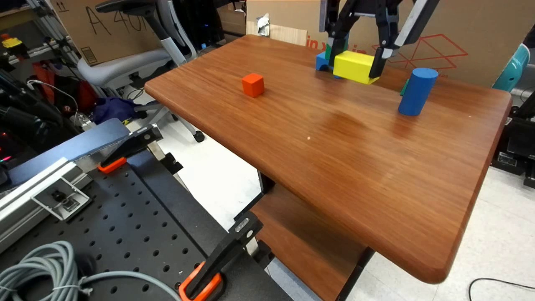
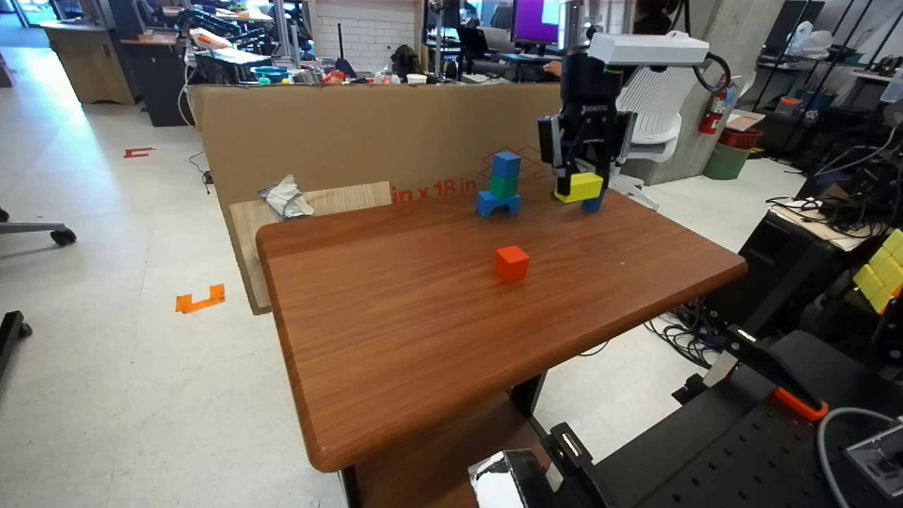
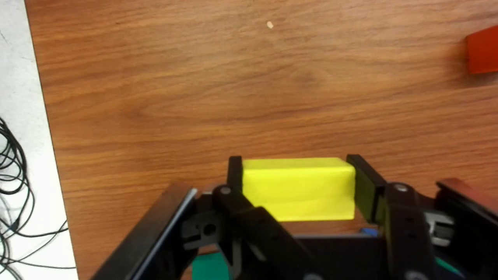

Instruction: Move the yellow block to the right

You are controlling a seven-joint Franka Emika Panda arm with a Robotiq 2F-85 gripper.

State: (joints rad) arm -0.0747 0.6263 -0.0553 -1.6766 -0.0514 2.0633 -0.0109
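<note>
Nearest to me a coil of grey cable (image 1: 67, 267) lies on a black perforated bench (image 1: 177, 200), orange-handled clamps (image 1: 221, 258) biting its edge. Past that is the brown wooden table (image 2: 395, 317), where a small red-orange cube (image 2: 511, 264) sits well apart from the rest. Farther over, the gripper (image 3: 298, 188) has the yellow block (image 1: 354, 67) pinched by its two ends; the fingers (image 3: 365, 186) stand wide apart, with just the block's length between them. The block itself is up in the air, off the table. Near it a blue cylinder (image 1: 418, 92) stands on end on the table. Toward the table's far edge I see a blue cube (image 2: 506, 165) sitting on a green block (image 2: 504, 186), which sits on a blue arch (image 2: 498, 203). Behind the table rises red-printed cardboard (image 2: 353, 134), and beyond that a white chair (image 2: 652, 106) and a lit purple screen (image 2: 529, 21)
</note>
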